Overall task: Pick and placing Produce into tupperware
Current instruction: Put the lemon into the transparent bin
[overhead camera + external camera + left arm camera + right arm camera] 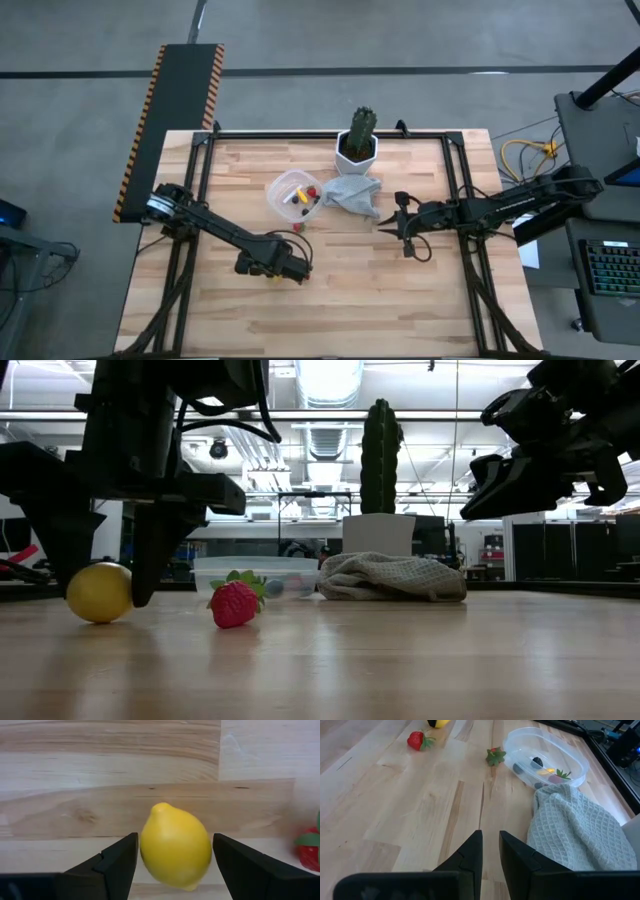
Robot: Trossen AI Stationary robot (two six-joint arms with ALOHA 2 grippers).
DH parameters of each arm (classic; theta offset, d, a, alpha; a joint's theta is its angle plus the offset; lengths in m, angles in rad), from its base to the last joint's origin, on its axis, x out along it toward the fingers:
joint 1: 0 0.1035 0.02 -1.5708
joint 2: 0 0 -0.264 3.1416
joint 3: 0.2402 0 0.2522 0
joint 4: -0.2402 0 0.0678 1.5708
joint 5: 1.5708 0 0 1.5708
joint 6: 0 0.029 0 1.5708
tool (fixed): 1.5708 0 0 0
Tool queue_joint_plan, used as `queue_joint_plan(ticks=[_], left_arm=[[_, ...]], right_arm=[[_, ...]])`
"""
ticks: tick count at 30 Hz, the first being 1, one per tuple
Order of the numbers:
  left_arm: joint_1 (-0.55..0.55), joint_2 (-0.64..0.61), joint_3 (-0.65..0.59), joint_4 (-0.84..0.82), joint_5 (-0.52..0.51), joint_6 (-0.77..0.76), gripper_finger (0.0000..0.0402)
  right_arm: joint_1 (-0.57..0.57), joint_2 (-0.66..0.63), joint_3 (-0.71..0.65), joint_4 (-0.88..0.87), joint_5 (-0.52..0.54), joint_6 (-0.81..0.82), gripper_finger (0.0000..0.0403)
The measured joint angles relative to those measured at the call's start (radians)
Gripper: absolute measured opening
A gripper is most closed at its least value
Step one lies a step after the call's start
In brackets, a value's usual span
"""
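Observation:
A yellow lemon (175,845) lies on the wooden table, between the two fingers of my left gripper (175,870). That gripper is open and points straight down over the lemon (98,592). A red strawberry (233,603) lies on the table just beside it. Another strawberry (495,756) lies against the outside of the clear tupperware (293,195), which holds several small produce pieces. My right gripper (490,855) hovers above the table near the cloth, with a narrow gap between its fingers and nothing in it. My left gripper stands over the lemon from above, one finger on each side of it. One finger (122,857) stands right at the lemon's side (145,850), and I cannot tell whether it touches. The lemon rests on the table.
A pale grey cloth (355,195) lies bunched right of the tupperware. Behind it a green cactus in a white pot (357,140) stands at the table's far edge. Bare wood spreads across the near half of the table (330,320).

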Motion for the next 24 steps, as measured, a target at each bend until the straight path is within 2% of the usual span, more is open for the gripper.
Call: queue_joint_plan(ticks=[24], left_arm=[[0.000,-0.002,-0.025,0.030,0.008,-0.024,0.0242]], right_arm=[[0.000,0.000,0.000,0.000,0.000,0.001,0.0057]])
